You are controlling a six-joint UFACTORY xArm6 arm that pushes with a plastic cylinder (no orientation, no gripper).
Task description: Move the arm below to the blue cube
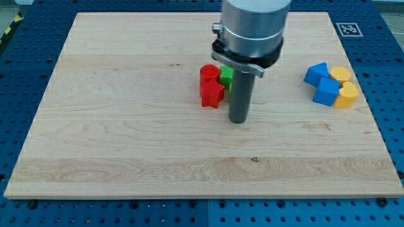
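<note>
The blue cube sits at the view's right on the wooden board, touching another blue block above it and two yellow blocks to its right. My tip rests on the board near the centre, well to the left of and slightly lower than the blue cube. It stands just right of and below two red blocks.
A green block sits beside the red blocks, partly hidden behind the rod. A black-and-white marker lies off the board's top right corner. The board rests on a blue perforated table.
</note>
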